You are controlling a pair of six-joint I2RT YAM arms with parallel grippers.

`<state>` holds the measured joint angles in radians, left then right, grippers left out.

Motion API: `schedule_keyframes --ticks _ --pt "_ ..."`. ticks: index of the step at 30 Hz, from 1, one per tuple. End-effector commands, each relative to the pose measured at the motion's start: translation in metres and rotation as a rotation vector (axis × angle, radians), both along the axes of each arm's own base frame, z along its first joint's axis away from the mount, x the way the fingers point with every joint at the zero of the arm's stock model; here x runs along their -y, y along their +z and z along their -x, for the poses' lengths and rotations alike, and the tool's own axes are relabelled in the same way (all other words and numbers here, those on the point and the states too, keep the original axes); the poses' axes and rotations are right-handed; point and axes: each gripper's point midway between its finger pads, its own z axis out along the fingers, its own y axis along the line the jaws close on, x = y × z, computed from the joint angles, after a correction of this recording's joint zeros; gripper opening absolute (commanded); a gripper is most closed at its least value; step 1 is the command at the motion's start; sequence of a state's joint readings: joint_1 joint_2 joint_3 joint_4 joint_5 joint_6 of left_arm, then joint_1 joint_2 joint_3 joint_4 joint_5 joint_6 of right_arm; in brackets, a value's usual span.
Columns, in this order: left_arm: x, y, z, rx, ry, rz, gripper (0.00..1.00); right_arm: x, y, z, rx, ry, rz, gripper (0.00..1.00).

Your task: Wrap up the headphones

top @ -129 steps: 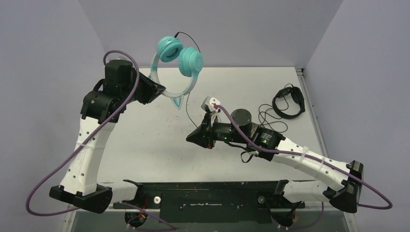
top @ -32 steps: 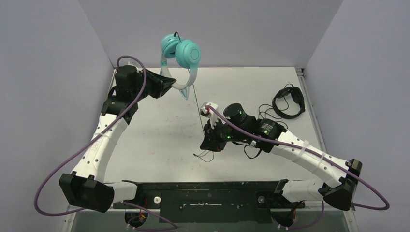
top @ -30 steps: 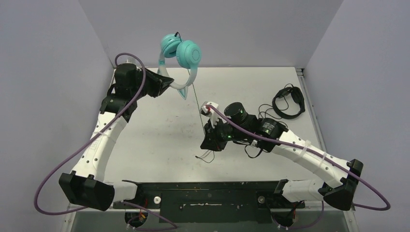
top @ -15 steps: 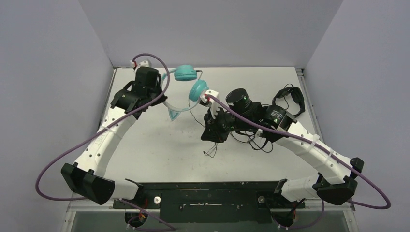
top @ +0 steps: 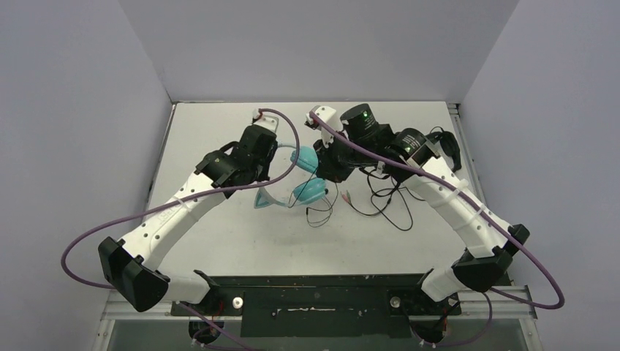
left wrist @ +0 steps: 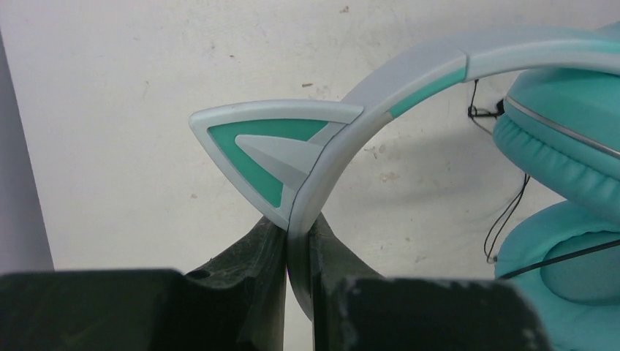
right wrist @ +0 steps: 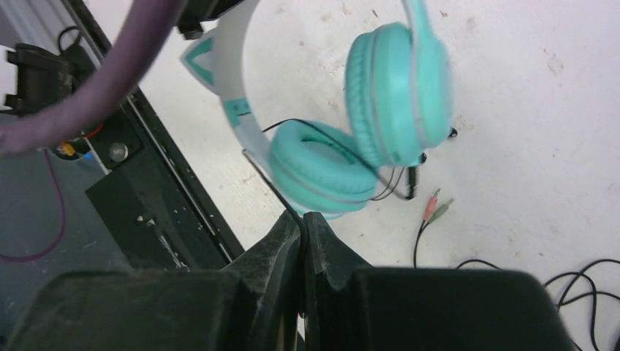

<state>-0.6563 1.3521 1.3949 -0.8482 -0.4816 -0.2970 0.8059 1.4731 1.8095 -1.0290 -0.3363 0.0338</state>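
Left gripper (left wrist: 298,248) clamps the headphones (left wrist: 409,80), right gripper (right wrist: 302,227) pinches the cable (right wrist: 272,184); I judge most of the wrapping remains.

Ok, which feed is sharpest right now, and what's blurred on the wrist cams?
Top external: evenly lit and sharp, only soft shadows. Left wrist: the headphones are crisp, while the left hand is dark and slightly soft at the bottom. Right wrist: the ear cups look a little smeared, and the purple cable at top left is badly out of focus.
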Motion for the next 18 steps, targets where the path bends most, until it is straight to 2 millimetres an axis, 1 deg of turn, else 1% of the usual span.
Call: schedule_keyframes --ticks 1,5,9,11,14,18 --pt "0.017 0.002 0.016 -0.008 -0.217 -0.017 0.0 0.009 0.009 -0.022 0.096 -0.05 0.047 0.01" --pt "0.026 -0.005 0.029 -0.043 -0.299 -0.007 0.0 0.014 0.002 -0.039 0.116 -0.111 0.09 0.03" --pt "0.031 -0.01 0.04 -0.074 -0.361 -0.004 0.0 0.013 -0.006 -0.052 0.117 -0.156 0.101 0.03" --pt "0.031 -0.012 0.044 -0.094 -0.385 -0.012 0.0 0.015 -0.009 -0.058 0.12 -0.179 0.114 0.04" --pt "0.029 -0.014 0.049 -0.117 -0.392 -0.036 0.0 0.02 -0.014 -0.066 0.13 -0.215 0.141 0.07" --pt "0.031 -0.012 0.053 -0.123 -0.417 -0.031 0.0 0.025 -0.023 -0.075 0.129 -0.238 0.164 0.1"
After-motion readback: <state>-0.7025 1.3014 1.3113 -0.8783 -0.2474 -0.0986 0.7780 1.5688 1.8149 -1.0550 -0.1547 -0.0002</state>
